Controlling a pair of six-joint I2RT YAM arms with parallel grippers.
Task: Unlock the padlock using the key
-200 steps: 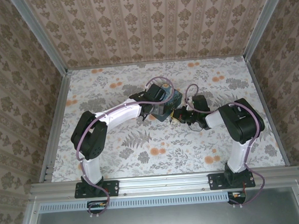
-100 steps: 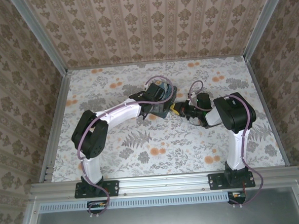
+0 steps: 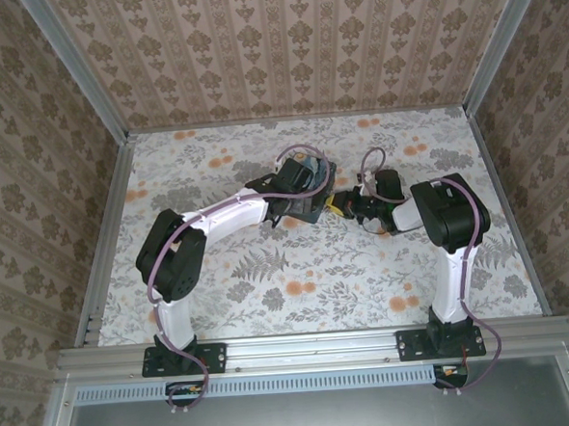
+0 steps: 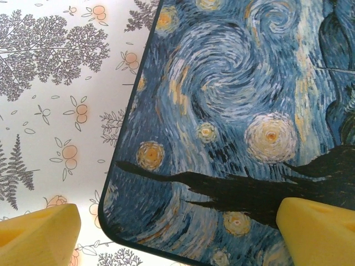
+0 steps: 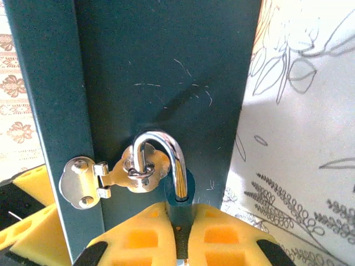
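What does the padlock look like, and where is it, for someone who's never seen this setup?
Find the box printed with a blue-and-yellow starry night, in the middle of the table. A silver hasp sits on its plain dark side wall, and the padlock hangs from the hasp's ring. It is far smaller than the box, with a shiny curved shackle and a dark body tucked between yellow fingers.

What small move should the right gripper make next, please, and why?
Probably ease the small dark padlock sideways off the silver hasp ring: the short leg of its chrome shackle looks free of the body, and the right gripper is shut beneath.
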